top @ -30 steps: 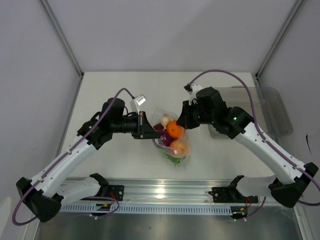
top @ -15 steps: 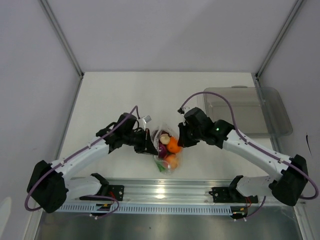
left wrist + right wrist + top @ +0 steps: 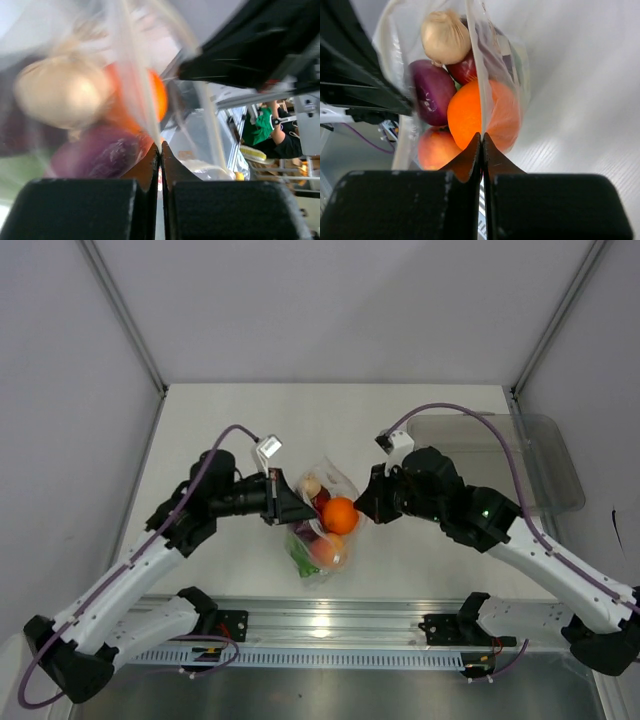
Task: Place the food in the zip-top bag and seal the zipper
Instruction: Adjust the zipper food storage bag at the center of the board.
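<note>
The clear zip-top bag (image 3: 322,520) hangs lifted between both grippers, with the food inside: an orange (image 3: 340,514), a peach-coloured fruit (image 3: 327,550), a dark red fruit (image 3: 317,498), green cabbage (image 3: 300,558) and a beige piece (image 3: 311,485). My left gripper (image 3: 290,508) is shut on the bag's left edge. My right gripper (image 3: 365,508) is shut on its right edge. The right wrist view shows the orange (image 3: 470,114), the purple fruit (image 3: 431,90), the peach-coloured fruit (image 3: 436,149) and the beige piece (image 3: 444,35) through the bag's film (image 3: 481,60), pinched at the gripper (image 3: 481,136). The left wrist view is blurred: the film (image 3: 135,100) runs into the shut gripper (image 3: 160,147).
A rigid clear rectangular tray (image 3: 490,462) stands at the table's right, behind my right arm. Grey walls close the table on the left, back and right. A metal rail (image 3: 330,625) runs along the near edge.
Both grippers have lifted the bag and drawn it back towards the table's middle after dipping towards the near edge. The arms have spread a little. The food has shifted inside the bag.
</note>
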### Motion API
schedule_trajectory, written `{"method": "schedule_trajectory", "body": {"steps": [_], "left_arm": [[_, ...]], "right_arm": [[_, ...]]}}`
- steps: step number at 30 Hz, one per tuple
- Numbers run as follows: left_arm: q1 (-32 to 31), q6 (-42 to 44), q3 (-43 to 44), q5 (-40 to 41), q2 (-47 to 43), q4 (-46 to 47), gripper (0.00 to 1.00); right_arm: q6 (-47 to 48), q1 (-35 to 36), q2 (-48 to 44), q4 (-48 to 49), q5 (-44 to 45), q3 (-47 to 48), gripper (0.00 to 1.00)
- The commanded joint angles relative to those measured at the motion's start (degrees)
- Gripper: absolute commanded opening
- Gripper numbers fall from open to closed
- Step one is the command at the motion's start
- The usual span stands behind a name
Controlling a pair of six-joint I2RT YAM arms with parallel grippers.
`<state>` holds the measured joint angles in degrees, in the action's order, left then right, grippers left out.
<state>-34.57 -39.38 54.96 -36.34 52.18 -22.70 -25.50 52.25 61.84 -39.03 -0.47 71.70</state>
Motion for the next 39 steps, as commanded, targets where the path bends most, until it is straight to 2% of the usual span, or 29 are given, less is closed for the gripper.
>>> {"method": "schedule_trajectory", "body": {"steps": [1, 2, 3, 6, 11, 14, 18, 20, 23, 25, 30, 34, 39], "left_arm": [[0.1, -2.8, -11.1, -0.8, 6.6, 4.7, 0.01], [0.1, -2.9, -15.4, -0.8, 7.7, 6.2, 0.01], [0.1, -3.1, -16.0, -1.1, 8.6, 7.2, 0.01], [0.1, -2.3, -13.3, -1.5, 10.0, 5.9, 0.01], [-0.1, -1.5, 2.4, -1.8, 6.6, -0.8, 0.01], [-0.7, -1.9, 6.9, -1.8, 4.2, -2.8, 0.01], [-0.8, -2.6, 3.4, -0.9, 1.7, -1.5, 0.01], [-0.9, -3.2, -2.7, -0.6, 2.0, 1.0, 0.01], [-0.7, -3.8, -10.3, -0.8, 5.2, 4.5, 0.01], [-0.7, -3.5, -12.0, -0.8, 8.4, 6.3, 0.01], [-0.7, -3.3, -7.5, -1.6, 7.5, 4.3, 0.01], [-0.7, -2.4, 0.2, -1.6, 6.0, 0.9, 0.0], [-0.9, -4.1, 0.9, -3.7, 5.6, 2.2, 0.0]], "right_arm": [[-3.5, -1.4, 3.0, 6.4, -4.1, -9.6, 0.0], [-4.1, -1.8, 3.8, 7.6, -5.8, -11.1, 0.0], [-4.1, -2.1, 4.8, 8.5, -6.2, -11.9, 0.0], [-2.4, -2.4, 8.5, 4.8, -4.1, -8.4, 0.0], [1.1, -0.1, 7.7, -0.7, 0.0, 3.9, 0.0], [1.1, 0.0, 5.7, -2.3, -0.2, 6.1, 0.0], [-0.4, -0.1, 1.4, 0.0, -1.0, 1.6, 0.0], [-1.7, -0.7, 1.0, 1.9, -1.6, -1.5, 0.0], [-2.8, -2.8, 2.0, 5.4, -4.3, -7.5, 0.0], [-2.8, -3.8, 3.8, 5.6, -4.6, -8.9, 0.0], [-0.9, -3.1, 4.6, 1.1, -1.9, -3.1, 0.0], [0.1, -3.1, 2.2, -1.2, -1.3, -0.2, 0.0], [-1.9, -2.3, 1.2, -1.8, -2.5, -0.9, 0.0]]}}
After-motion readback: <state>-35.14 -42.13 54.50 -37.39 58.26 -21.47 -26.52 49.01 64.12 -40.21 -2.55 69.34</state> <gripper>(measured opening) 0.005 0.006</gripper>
